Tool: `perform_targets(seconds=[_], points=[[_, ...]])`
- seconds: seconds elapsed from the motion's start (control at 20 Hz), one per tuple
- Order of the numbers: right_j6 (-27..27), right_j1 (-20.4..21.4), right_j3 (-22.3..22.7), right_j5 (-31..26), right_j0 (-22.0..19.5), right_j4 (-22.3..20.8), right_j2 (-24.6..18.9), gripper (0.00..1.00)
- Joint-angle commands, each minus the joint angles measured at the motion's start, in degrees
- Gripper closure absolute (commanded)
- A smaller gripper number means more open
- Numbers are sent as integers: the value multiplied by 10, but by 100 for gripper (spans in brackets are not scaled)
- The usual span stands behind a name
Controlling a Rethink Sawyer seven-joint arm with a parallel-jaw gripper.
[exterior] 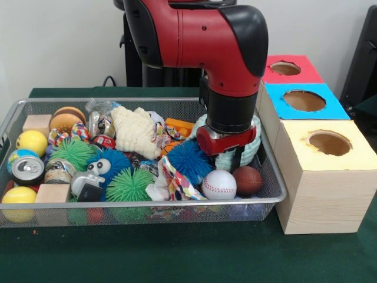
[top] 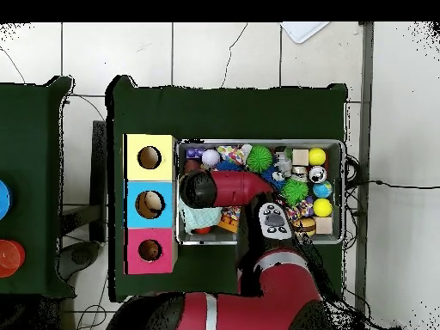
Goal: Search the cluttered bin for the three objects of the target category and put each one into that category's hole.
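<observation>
Three boxes stand in a row right of the wire basket [exterior: 17, 115]; the red-topped box's hole [exterior: 285, 68] is the farthest. Gripper [exterior: 231, 158] is low in the basket's right end, over a pale green rope ring [exterior: 254, 147]; whether it is open or closed cannot be told. Pale yellow soft toy [exterior: 136, 131] lies mid-basket, far side. Baseball [exterior: 219, 184] rests near the front rim.
</observation>
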State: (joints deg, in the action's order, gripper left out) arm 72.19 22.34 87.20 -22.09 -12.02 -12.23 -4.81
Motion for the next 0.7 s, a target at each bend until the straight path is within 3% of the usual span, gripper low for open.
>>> perform_targets(seconds=[0.05, 0.55, 0.6, 0.7], points=[[68, -37, -30, 19, 7, -21, -11, 0], [67, -39, -48, 26, 36, -43, 28, 0], [67, -40, -50, 25, 39, -45, 31, 100], [71, -40, -50, 29, 38, -42, 31, 100]])
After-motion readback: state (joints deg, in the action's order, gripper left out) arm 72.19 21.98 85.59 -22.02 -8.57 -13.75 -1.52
